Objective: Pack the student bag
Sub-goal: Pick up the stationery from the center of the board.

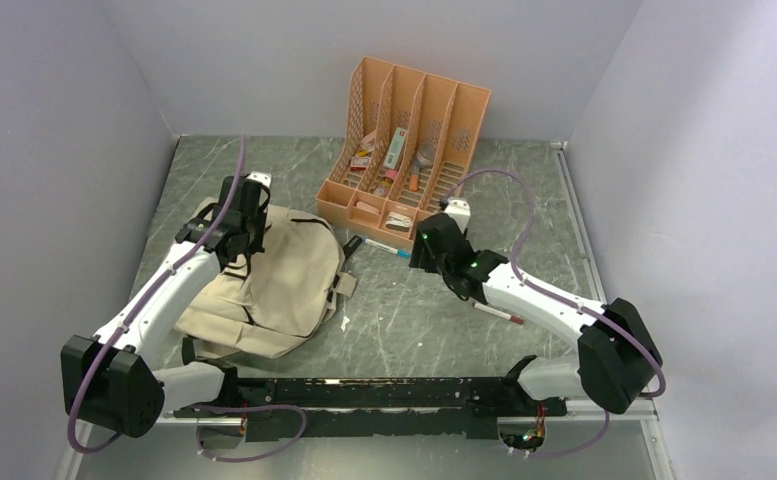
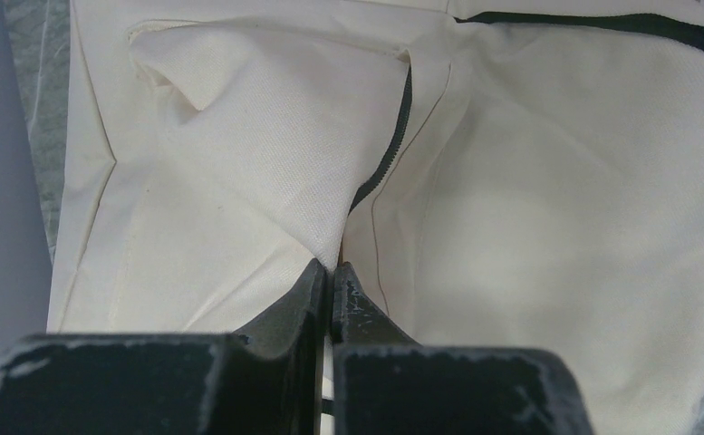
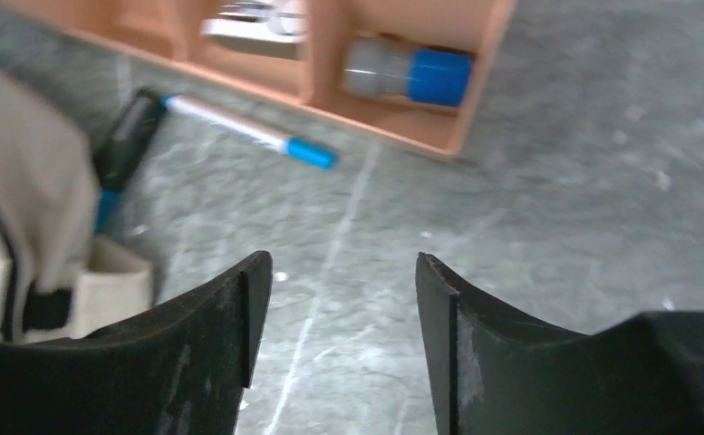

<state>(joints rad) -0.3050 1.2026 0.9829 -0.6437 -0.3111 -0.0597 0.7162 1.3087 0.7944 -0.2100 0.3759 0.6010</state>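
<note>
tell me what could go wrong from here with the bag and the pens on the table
1. The left end effector pinches only a thin fold of the bag beside its zipper; a pull could slip the fabric free.
2. The pen lies close to the organizer; the open right end effector might roll it away or bump the organizer.
3. A second pen lies under the right arm and could get swept.

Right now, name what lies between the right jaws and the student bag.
A blue-capped pen lies on the table there, close to the student bag; the right wrist view shows it.
</note>
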